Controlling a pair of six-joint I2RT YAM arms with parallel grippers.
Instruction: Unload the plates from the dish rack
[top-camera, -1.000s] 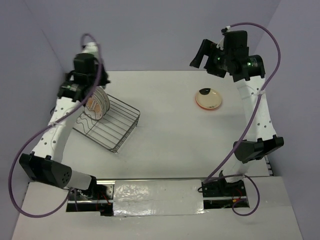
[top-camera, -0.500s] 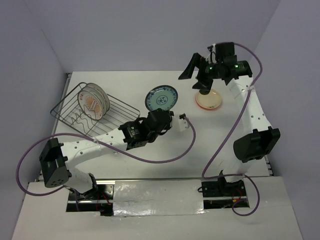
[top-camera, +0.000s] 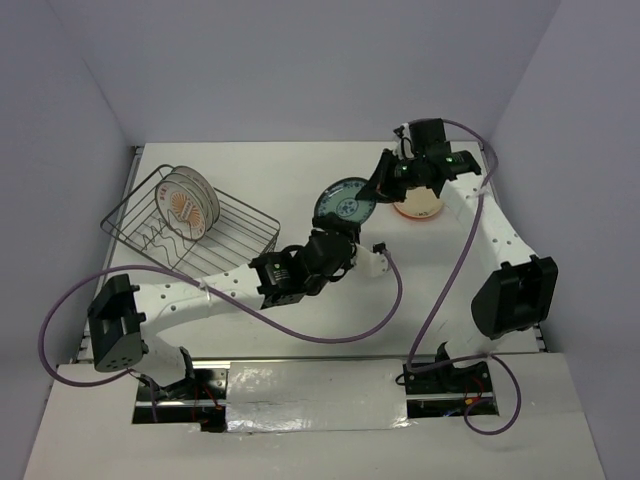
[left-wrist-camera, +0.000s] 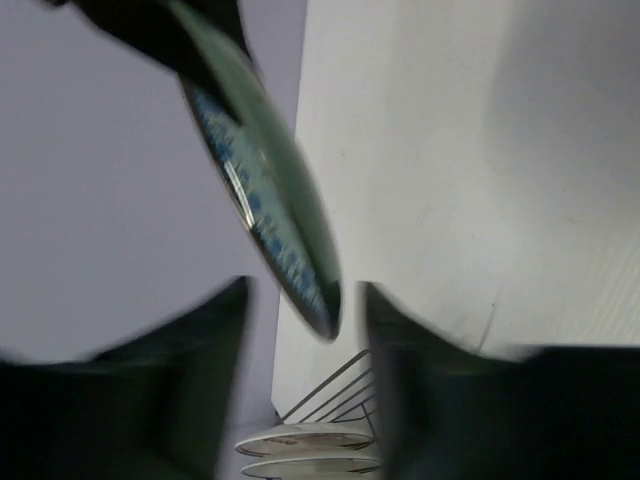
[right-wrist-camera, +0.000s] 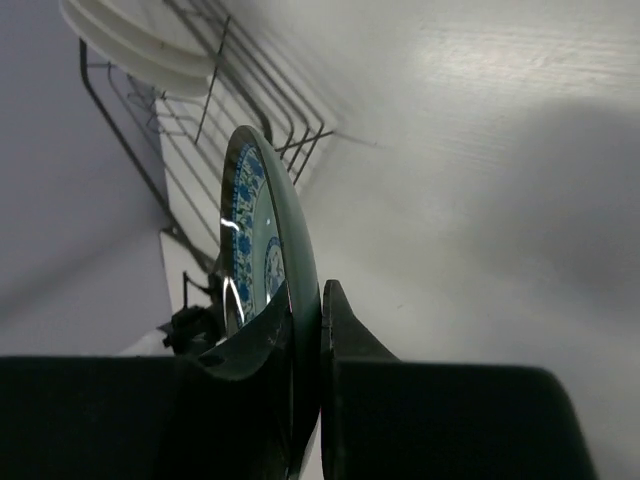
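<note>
The plates (top-camera: 190, 205) not yet unloaded stand upright near the middle of the dish rack's back part in the top view. One blue-patterned plate (top-camera: 346, 203) is out of the rack, held up on edge above the table (top-camera: 300, 165) to the rack's right. The left gripper (top-camera: 338, 233) sits beneath it and the right gripper (top-camera: 382, 183) at its far side. Further right of the rack, a cream plate (top-camera: 425, 209) lies flat on the table.

In the left wrist view, the blue-patterned plate's lower rim hangs between that gripper's fingers (left-wrist-camera: 200, 340), which stand apart on either side without touching it, so we take the left jaws as open. Rack wires and two white plates show below.

In the right wrist view, the right gripper's fingers (right-wrist-camera: 345, 335) are clamped on the plate's rim, so this arm alone holds it, with the rack beyond at the upper left.

We judge this to be a handover of the plate between the arms. The next move calls for the left arm to draw clear of the rim. The right arm can then carry the plate away from the rack and lay it flat, likely by the cream plate.
</note>
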